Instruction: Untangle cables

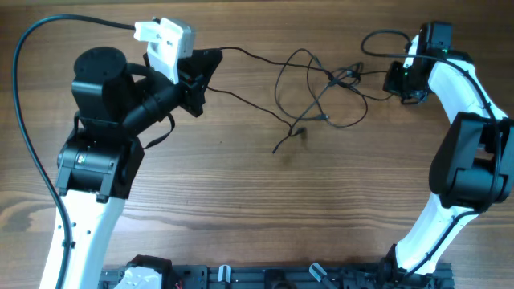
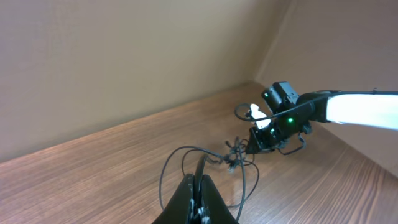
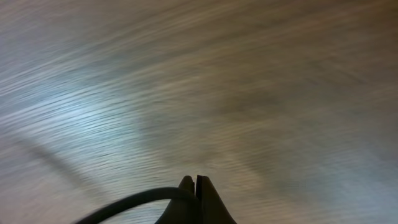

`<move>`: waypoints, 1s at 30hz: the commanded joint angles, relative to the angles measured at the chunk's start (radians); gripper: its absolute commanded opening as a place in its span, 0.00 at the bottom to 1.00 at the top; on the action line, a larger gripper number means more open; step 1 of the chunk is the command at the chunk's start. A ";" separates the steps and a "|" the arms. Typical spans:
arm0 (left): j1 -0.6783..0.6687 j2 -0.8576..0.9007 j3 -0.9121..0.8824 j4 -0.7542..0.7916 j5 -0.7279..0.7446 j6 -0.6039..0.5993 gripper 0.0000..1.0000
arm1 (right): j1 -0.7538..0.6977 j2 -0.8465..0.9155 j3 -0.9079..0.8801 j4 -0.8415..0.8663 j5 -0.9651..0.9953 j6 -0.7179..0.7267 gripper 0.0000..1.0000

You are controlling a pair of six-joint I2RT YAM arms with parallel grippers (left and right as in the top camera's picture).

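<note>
Thin black cables (image 1: 333, 78) lie in a loose tangle on the wooden table, at the middle back. My left gripper (image 1: 215, 58) is at their left end, shut on one strand that runs right into the tangle. In the left wrist view the strand (image 2: 200, 163) comes out from between the closed left gripper (image 2: 200, 182), with the knot (image 2: 233, 155) beyond. My right gripper (image 1: 391, 79) is at the tangle's right end, shut on a cable. The right wrist view shows that gripper (image 3: 196, 180) closed, a cable (image 3: 124, 202) curving out to the left.
Thicker black arm cables (image 1: 24, 120) (image 1: 385, 36) loop off the left arm and above the right arm. A black rack (image 1: 273, 277) runs along the table's front edge. A wall (image 2: 124, 56) stands behind the table.
</note>
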 commanded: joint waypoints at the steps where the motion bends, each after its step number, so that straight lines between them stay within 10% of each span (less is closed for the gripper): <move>1: 0.033 -0.045 0.014 0.002 -0.010 0.016 0.04 | -0.013 0.026 0.000 -0.053 0.289 0.263 0.04; 6: 0.055 -0.052 0.014 -0.027 -0.010 0.016 0.04 | -0.008 0.026 0.000 -0.124 0.401 0.400 0.04; 10: 0.055 -0.052 0.014 -0.038 -0.010 0.024 0.04 | -0.008 0.025 0.001 -0.053 -0.127 -0.227 0.05; 15: 0.055 -0.052 0.014 -0.046 -0.010 0.043 0.04 | 0.001 0.023 0.001 -0.038 -0.421 -0.259 0.05; 16: 0.055 -0.052 0.014 -0.046 -0.010 0.043 0.04 | 0.011 0.023 0.001 -0.036 -0.410 -0.261 0.09; 18: 0.055 -0.052 0.014 -0.046 -0.010 0.047 0.04 | 0.023 0.023 0.001 -0.041 -0.320 -0.213 0.51; 23: 0.055 -0.048 0.014 -0.046 0.005 0.046 0.04 | 0.046 0.023 0.002 -0.044 -0.004 -0.060 0.95; 30: 0.055 -0.021 0.014 -0.045 0.020 0.046 0.04 | 0.105 0.023 0.002 -0.178 -0.598 -0.674 0.95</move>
